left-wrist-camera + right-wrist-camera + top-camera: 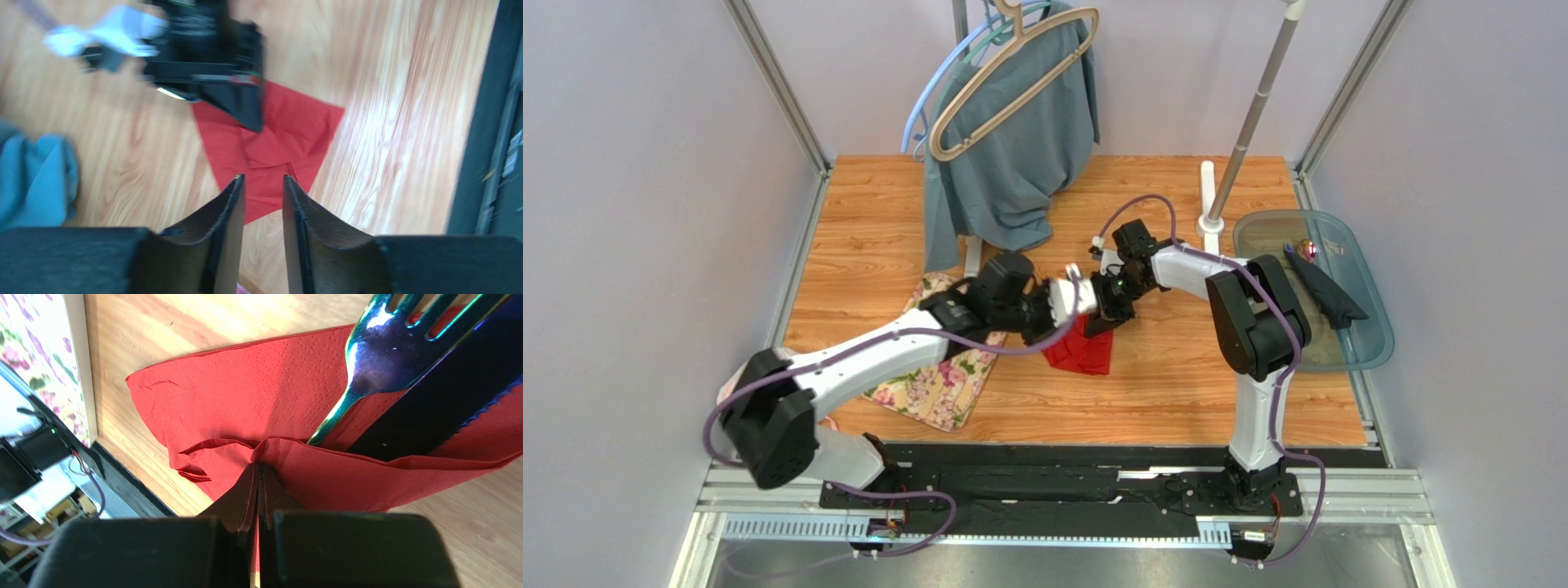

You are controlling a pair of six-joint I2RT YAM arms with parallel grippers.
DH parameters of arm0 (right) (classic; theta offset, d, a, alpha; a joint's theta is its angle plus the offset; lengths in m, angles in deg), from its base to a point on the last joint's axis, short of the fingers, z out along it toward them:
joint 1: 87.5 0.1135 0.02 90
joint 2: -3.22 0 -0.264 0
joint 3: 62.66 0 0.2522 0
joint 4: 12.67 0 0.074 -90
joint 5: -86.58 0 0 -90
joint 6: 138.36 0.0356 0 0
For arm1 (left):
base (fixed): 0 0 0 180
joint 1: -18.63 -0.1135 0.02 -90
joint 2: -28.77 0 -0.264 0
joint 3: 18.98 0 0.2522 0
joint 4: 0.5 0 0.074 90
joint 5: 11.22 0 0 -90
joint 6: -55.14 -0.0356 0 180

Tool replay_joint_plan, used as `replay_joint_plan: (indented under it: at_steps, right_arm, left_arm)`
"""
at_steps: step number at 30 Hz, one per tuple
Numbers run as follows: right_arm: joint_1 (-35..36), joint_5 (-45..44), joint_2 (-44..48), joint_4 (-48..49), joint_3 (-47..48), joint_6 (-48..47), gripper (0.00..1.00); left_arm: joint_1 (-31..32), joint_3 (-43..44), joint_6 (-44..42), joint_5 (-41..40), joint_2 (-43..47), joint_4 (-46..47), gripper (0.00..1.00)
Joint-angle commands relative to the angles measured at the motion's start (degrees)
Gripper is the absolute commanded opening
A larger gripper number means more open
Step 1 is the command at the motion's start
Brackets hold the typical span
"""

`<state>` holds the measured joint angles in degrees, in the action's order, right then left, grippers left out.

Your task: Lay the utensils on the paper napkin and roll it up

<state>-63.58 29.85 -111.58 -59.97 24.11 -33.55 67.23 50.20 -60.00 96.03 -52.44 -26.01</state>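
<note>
The right tool [258, 478] pinches a fold of the red napkin [245, 398] over a fork [374, 361] and knife [442, 386]; the left tool [264, 196] hovers ajar, empty. Best rolled snugly, keeping both tucked inside.

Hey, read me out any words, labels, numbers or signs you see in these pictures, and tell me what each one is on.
No text here can be read.
On the black housing of the right arm, left wrist view: pale print lines, too blurred to read.
The paper napkin, fork, knife and floral mat: no lettering.
</note>
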Motion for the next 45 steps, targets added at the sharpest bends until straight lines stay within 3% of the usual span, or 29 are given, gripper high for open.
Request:
replay_joint_plan:
  at_steps: [1,4,8,11,14,16,18,19,27,39,45]
  right_arm:
    - [0.51,-1.38,-3.06,-1.96,-2.26,-8.02,0.00]
    - [0.69,0.73,-3.06,-3.81,-2.35,-11.28,0.00]
    - [0.60,2.93,-3.32,-6.80,-2.26,-17.69,0.00]
    - [0.51,4.42,-3.06,-6.19,-3.14,-17.89,0.00]
    - [0.34,5.13,-2.62,-3.82,-4.54,-15.17,0.00]
    - [0.42,6.61,-2.44,-2.50,-5.77,-10.96,0.00]
    - [0.25,7.41,-1.92,0.04,-6.91,-7.89,0.00]
    - [0.16,7.33,-1.83,0.75,-7.62,-7.43,0.00]
    - [-0.54,6.63,-1.13,3.04,-8.59,-5.14,0.00]
    - [-0.54,5.92,2.04,2.08,-6.57,-4.79,0.01]
    - [-0.63,4.61,5.55,0.23,-5.51,-4.79,0.03]
  left_arm:
    - [-5.78,2.06,20.38,7.78,7.02,-6.70,0.41]
    - [-9.12,3.38,28.64,9.37,8.00,-8.38,0.51]
    - [-11.15,3.48,38.03,13.06,7.21,-8.21,0.52]
    - [-11.51,-0.64,44.98,14.82,7.38,-0.66,0.52]
    - [-11.51,-3.90,50.17,15.96,6.42,6.20,0.48]
    - [-11.60,-4.27,52.91,15.96,3.62,8.23,0.37]
    - [-11.51,-2.95,53.27,20.69,-1.98,8.58,0.28]
    - [-11.42,-1.73,53.97,23.93,-4.20,9.02,0.17]
    - [-11.42,0.21,56.26,23.97,-18.35,15.79,0.01]
    - [-11.51,8.56,49.58,17.64,-31.28,7.01,0.00]
    - [-11.51,10.06,48.44,15.35,-33.66,3.58,0.00]
